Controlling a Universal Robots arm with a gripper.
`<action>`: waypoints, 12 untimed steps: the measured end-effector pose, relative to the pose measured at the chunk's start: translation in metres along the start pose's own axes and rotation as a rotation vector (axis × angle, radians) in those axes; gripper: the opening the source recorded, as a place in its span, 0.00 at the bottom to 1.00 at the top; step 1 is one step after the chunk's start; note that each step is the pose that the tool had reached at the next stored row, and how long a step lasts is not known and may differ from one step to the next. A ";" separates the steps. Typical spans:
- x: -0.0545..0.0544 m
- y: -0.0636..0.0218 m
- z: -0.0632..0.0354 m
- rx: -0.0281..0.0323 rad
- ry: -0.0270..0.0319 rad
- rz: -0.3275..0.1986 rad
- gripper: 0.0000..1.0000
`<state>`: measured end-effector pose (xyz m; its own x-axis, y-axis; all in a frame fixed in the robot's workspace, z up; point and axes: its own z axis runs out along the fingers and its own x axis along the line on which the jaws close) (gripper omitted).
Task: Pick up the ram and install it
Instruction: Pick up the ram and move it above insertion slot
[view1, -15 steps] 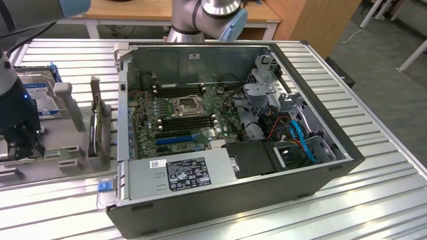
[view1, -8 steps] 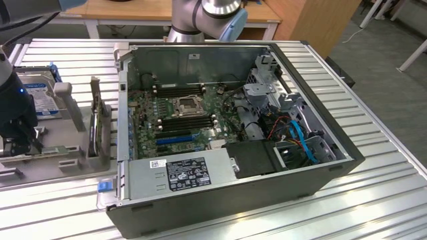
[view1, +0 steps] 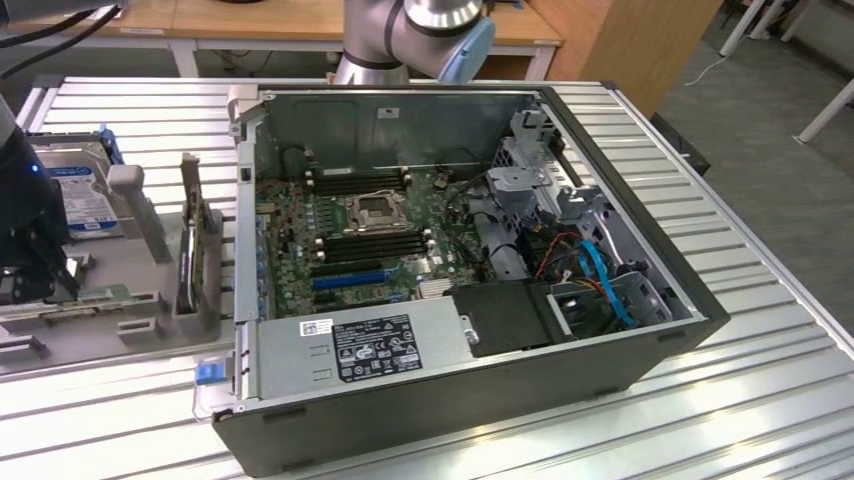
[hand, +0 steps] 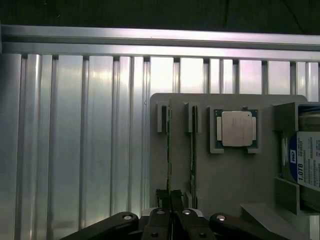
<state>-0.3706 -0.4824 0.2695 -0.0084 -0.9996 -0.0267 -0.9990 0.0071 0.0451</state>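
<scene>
Ram (hand: 168, 150): seen edge-on in the wrist view as a long, thin, dark line. It was held on its long edge above the slot nearest the edge of the grey holder (hand: 230, 175). Board colour and chips could not be made out from this angle. The ram's far end was out of the slot's end bracket, so it was lifted, not seated.

A second stick (hand: 192, 150) stood parallel in the next slot, just beside the ram and apart from it. A square silver CPU chip (hand: 236, 129) sat in its own recess further along the holder. Beyond that stood a hard drive (hand: 306, 165) with a blue-and-white label, cut off by the frame edge.

Gripper (hand: 170, 196): placed directly over the ram's near end, pointing straight down at the holder. The fingers (hand: 161, 197) were drawn in to a narrow gap with the ram's top edge between them. It appeared clamped on the stick, though actual contact lay in shadow.

Exterior view: the arm (view1: 414, 30) had its base joint behind the open computer case (view1: 467, 400). Its dark wrist end hung over the holder at the exterior view's left edge, largely cut off there and hiding part of the holder. The motherboard (view1: 360, 240) lay exposed inside the case, with long black and blue slots visible. Case and holder sat side by side on the ribbed aluminium table (view1: 747, 380)
</scene>
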 end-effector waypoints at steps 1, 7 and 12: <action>0.000 0.0001 -0.0017 0.0000 0.0001 0.000 0.11; 0.000 0.0005 -0.0117 0.0000 0.0002 0.000 0.11; -0.001 0.0009 -0.0198 -0.0001 0.0003 0.000 0.11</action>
<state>-0.3706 -0.4824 0.2893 -0.0083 -0.9996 -0.0265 -0.9990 0.0071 0.0452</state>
